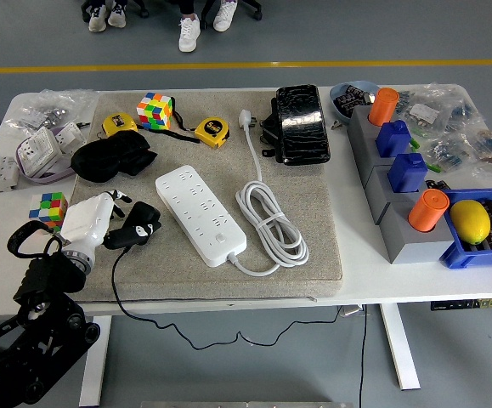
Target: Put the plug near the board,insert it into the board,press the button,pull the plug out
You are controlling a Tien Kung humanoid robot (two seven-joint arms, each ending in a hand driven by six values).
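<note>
Head view: the black plug [138,230] is being gripped by the left hand [91,220], whose white fingers are curled around its left end near the left edge of the grey mat [313,255]. The plug is being held just left of the white power strip [200,213], close to it but apart from it, and whether it is being lifted off the mat cannot be told. A black cord [122,297] is being trailed from the plug down over the near edge of the mat and below the white table [398,280]. The power strip is lying diagonally in the middle of the mat, with its white cable [271,223] coiled just to its right. Behind the hand a black pouch [110,157] is resting on the mat, and a small colour cube [48,206] is sitting on the table just left of the hand.
</note>
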